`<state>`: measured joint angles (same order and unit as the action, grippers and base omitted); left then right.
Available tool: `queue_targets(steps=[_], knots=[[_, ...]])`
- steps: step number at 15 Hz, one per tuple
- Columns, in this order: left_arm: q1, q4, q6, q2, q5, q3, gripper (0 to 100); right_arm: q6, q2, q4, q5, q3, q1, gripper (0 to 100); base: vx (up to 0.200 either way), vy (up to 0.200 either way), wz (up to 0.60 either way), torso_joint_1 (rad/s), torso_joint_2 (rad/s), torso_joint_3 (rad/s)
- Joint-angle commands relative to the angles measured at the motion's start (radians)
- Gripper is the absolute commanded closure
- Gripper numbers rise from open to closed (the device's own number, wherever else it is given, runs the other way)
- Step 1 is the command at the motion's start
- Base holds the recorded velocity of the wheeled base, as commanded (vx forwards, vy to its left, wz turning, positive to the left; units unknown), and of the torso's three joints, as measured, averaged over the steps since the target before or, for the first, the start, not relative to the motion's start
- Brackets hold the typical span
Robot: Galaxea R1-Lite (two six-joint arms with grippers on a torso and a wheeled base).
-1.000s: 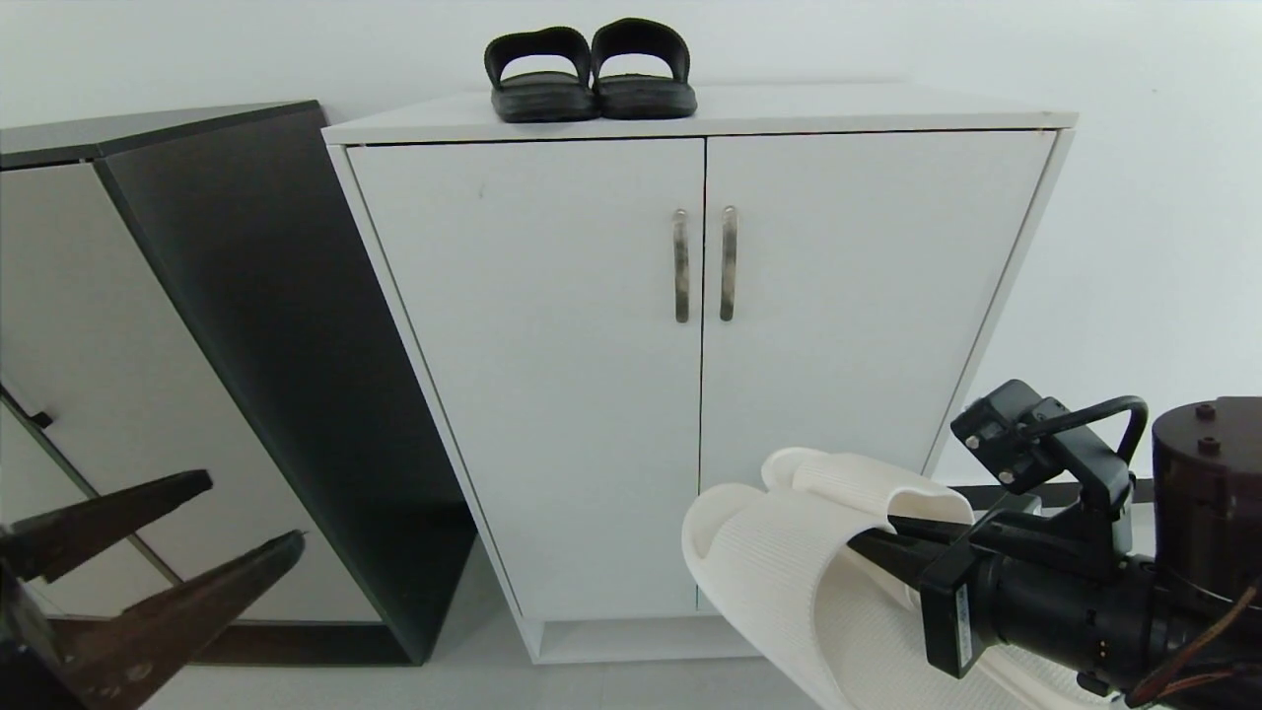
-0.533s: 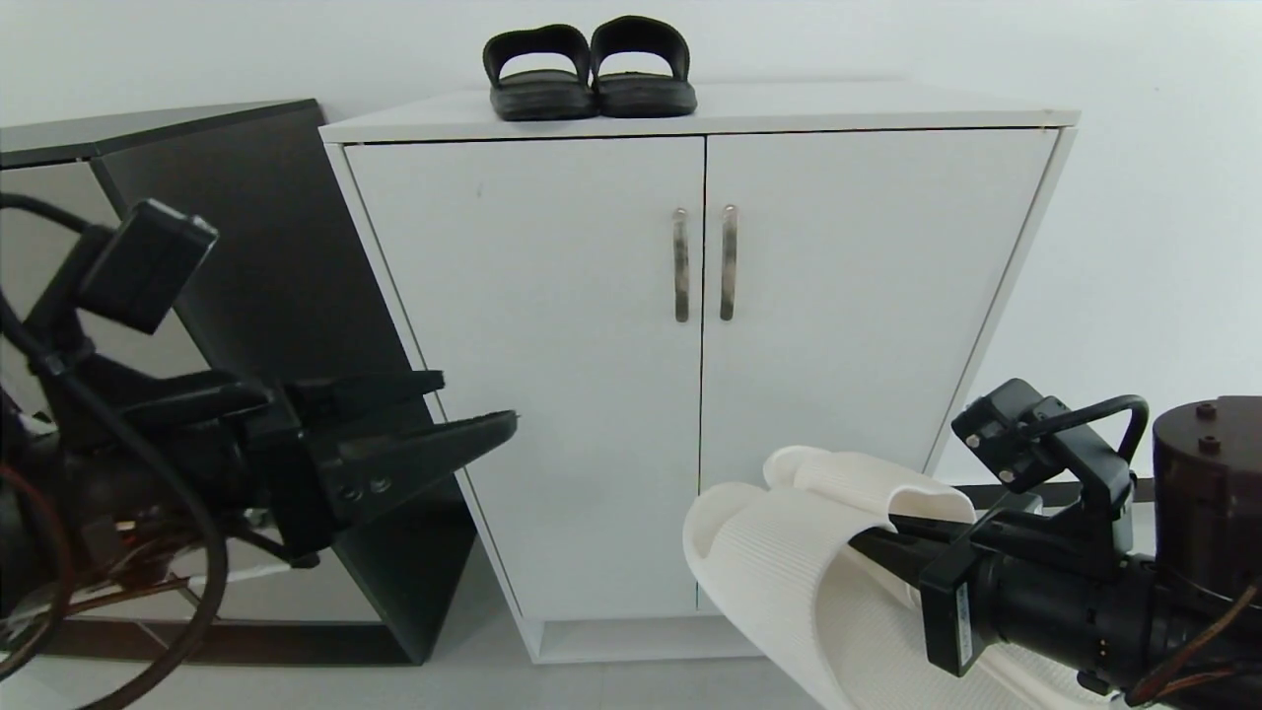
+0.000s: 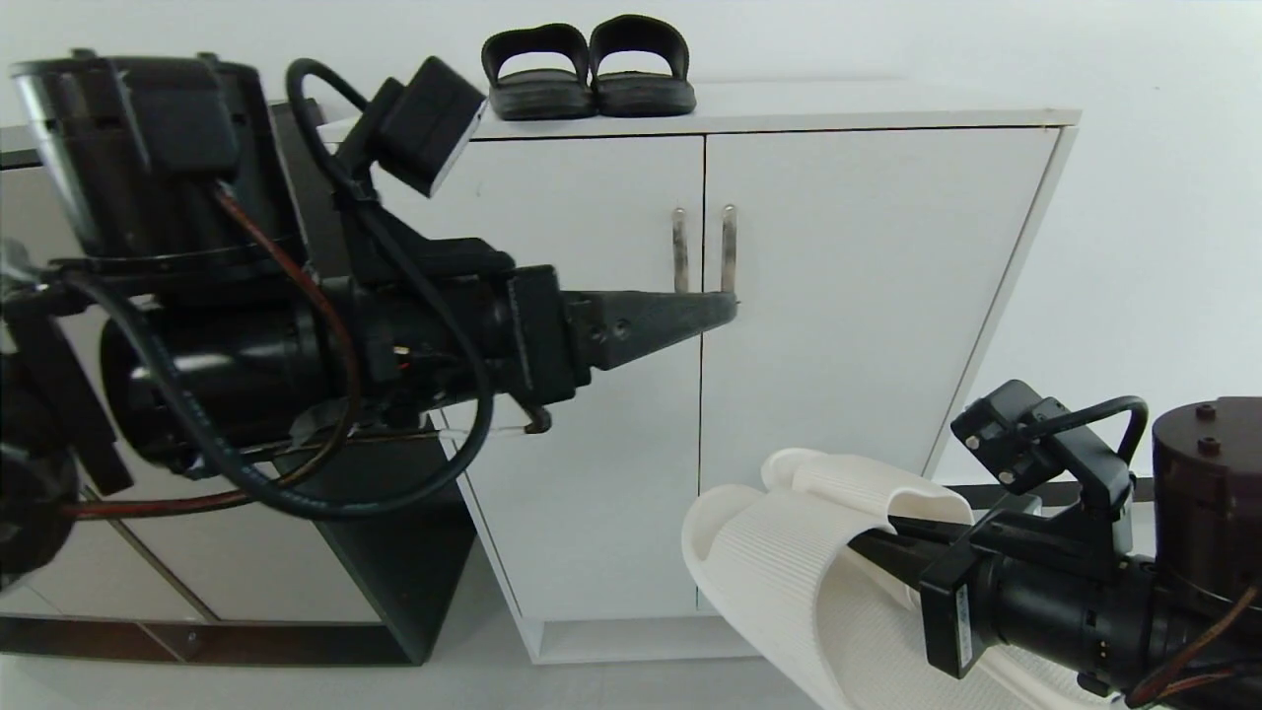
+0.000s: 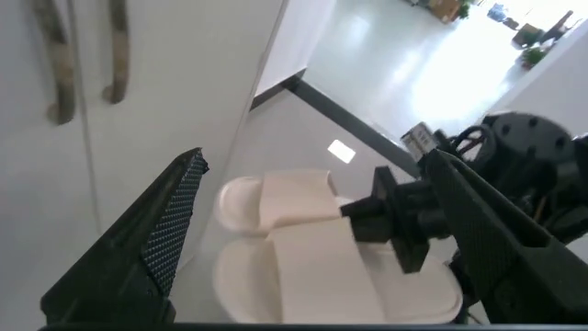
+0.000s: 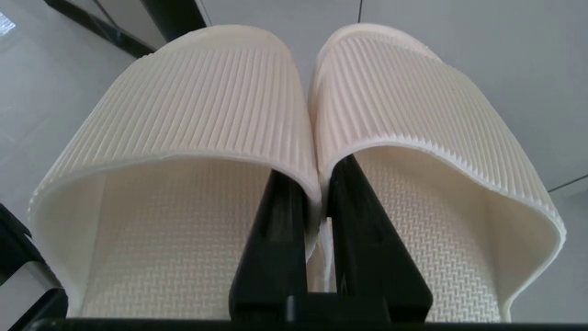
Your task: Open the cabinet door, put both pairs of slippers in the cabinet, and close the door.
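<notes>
The white cabinet (image 3: 848, 296) has both doors shut, with two metal handles (image 3: 729, 247) side by side at the middle. A pair of black slippers (image 3: 590, 67) sits on its top. My left gripper (image 3: 725, 304) is level with the lower part of the handles, in front of the doors; in the left wrist view it (image 4: 317, 161) stands open with nothing between its fingers, and the handles (image 4: 55, 64) are off to one side. Low at the right, my right gripper (image 3: 868, 542) is shut on a pair of white ribbed slippers (image 3: 779, 562), pinching their inner straps together (image 5: 317, 184).
A dark cabinet (image 3: 394, 513) with a pale front stands close against the white cabinet's left side. Grey floor (image 3: 592, 685) lies in front. A white wall rises behind and to the right.
My left arm has risen from the lower left and swung across in front of the left door, so its fingertips now sit by the handles. The right arm and the white slippers have stayed still.
</notes>
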<state>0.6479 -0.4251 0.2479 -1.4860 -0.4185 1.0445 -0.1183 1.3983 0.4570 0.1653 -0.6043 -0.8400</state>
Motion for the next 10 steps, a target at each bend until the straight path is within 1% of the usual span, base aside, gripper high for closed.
queue_targets(steps=[1,2,3,6,7,8,9,10], knots=[[0.024,-0.007,0.042,-0.097,-0.002,0.095,0,0.0,-0.002,0.0,0.0,-0.002,-0.001,100,0.0,0.0,0.0,0.0,0.0,0.0],[0.024,-0.006,0.053,-0.123,-0.002,0.124,0,0.0,-0.001,0.0,0.0,-0.002,-0.001,100,0.0,0.0,0.0,0.0,0.0,0.0],[0.021,-0.009,0.047,-0.149,0.0,0.137,0,0.0,-0.001,0.0,0.0,-0.003,-0.001,100,0.0,0.0,0.0,0.0,0.0,0.0],[0.016,0.0,0.047,-0.183,-0.005,0.175,0,0.002,-0.001,0.0,0.0,-0.003,-0.001,100,0.0,0.0,0.0,0.0,0.0,0.0],[0.016,0.005,0.047,-0.191,-0.022,0.19,0,0.0,-0.001,0.0,0.0,-0.003,-0.001,100,0.0,0.0,0.0,0.0,0.0,0.0],[0.009,0.029,0.05,-0.198,-0.074,0.218,0,0.002,-0.001,0.0,0.0,-0.003,-0.001,100,0.0,0.0,0.0,0.0,0.0,0.0],[-0.005,0.074,0.059,-0.209,-0.125,0.259,0,0.002,-0.001,0.0,0.0,-0.003,-0.001,100,0.0,0.0,0.0,0.0,0.0,0.0],[-0.008,0.129,0.07,-0.229,-0.143,0.31,0,0.0,-0.001,0.0,0.0,-0.002,-0.001,100,0.0,0.0,0.0,0.0,0.0,0.0]])
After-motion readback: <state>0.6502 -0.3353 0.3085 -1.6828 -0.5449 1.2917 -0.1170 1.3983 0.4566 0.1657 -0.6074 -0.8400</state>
